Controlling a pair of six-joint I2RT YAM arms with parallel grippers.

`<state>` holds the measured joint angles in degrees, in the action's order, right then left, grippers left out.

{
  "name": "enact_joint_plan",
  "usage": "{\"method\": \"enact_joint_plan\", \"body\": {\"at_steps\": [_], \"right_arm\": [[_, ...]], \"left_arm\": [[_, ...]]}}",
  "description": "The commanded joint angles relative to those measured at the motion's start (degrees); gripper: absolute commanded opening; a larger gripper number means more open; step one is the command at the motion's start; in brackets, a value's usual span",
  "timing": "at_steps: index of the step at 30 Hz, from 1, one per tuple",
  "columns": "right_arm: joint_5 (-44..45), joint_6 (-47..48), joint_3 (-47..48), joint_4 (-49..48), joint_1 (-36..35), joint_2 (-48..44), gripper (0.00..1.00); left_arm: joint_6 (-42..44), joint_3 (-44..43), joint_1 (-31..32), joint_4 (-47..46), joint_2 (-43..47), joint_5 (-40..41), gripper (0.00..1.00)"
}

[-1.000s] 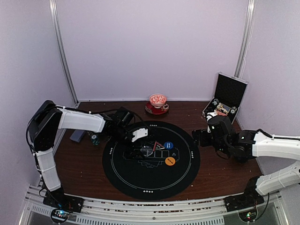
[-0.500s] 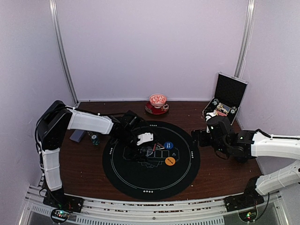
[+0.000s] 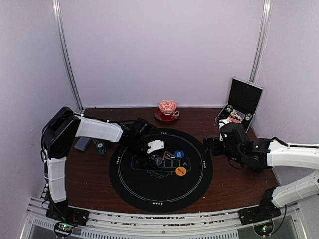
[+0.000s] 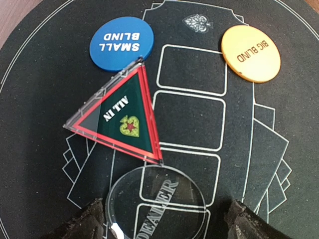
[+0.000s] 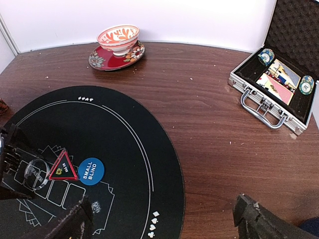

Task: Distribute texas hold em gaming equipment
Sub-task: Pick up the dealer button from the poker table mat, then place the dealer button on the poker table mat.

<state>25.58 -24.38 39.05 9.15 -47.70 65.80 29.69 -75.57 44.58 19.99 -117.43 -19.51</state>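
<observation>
- The round black mat (image 3: 149,191) is laid mid-table (image 3: 234,186). Nearest on it, right of its centre, one orange BIG BLIND disc (image 4: 250,53) is noted.
- The left gripper (image 4: 164,226) is held low over the mat's centre. Only its two fingertips (image 4: 89,221) are seen in the wrist view, cut off by the lower frame.
- Its jaws are spread wide, one at each side of the clear DEALER disc (image 4: 157,196).
  - The disc's near rim is cut off.
  - A gap is seen at the right finger. Contact at the left finger cannot be told.
- One red-edged ALL IN triangle (image 4: 122,117) is laid beyond. One corner meets the clear disc's rim and another overlaps the blue SMALL BLIND disc (image 4: 117,42).
- Counted on the mat: three round discs, one triangle.
- The right gripper (image 5: 164,224) is held over the mat's right edge. Its jaws are spread fully and nothing is held between them.
- At the table's left edge, one grey-blue deck (image 3: 82,144) is made out, with a small chip stack (image 3: 101,148) just beside it. The chips are too small to be counted.
- At the far edge, one patterned bowl (image 5: 118,39) is set on a red saucer (image 5: 102,60).
- In the far right corner, the case (image 5: 299,25) is stood open. Two chip stacks (image 5: 265,56) and some cards (image 5: 276,79) are seen inside. The rest is hidden by its walls.
</observation>
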Motion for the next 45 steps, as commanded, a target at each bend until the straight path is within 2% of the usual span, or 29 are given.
{"method": "enact_joint_plan", "body": {"at_steps": [1,6,11,14,22,30,36,45], "right_arm": [[0.1,0.1,-0.7,-0.8,0.3,-0.8,1.0],[0.1,0.2,-0.7,-0.9,0.3,-0.6,1.0],[0.1,0.2,-0.7,-0.9,0.2,-0.5,1.0],[0.1,0.3,-0.6,-1.0,0.2,-0.4,1.0],[0.1,0.3,-0.7,-0.9,0.2,-0.9,1.0],[0.1,0.4,-0.8,-1.1,0.2,-0.3,1.0],[0.1,0.3,-0.7,-1.2,0.2,0.1,1.0],[0.2,0.3,-0.8,-1.2,0.2,0.2,1.0]], "left_arm": [[0.0,-1.0,0.2,0.3,-1.8,1.6,0.88],[-0.1,-0.6,0.2,0.5,-1.8,1.6,0.8],[-0.5,-0.6,0.2,0.3,-1.9,1.6,0.61],[-0.9,-0.4,0.2,0.0,-1.5,2.4,0.56],[-1.2,5.6,-2.6,-0.5,5.2,4.1,0.56],[-1.2,15.2,-11.9,-0.9,17.1,5.0,0.54],[0.7,21.3,-15.6,-0.3,23.9,5.0,0.54],[1.6,24.5,-19.6,0.0,25.8,7.5,0.54]]}}
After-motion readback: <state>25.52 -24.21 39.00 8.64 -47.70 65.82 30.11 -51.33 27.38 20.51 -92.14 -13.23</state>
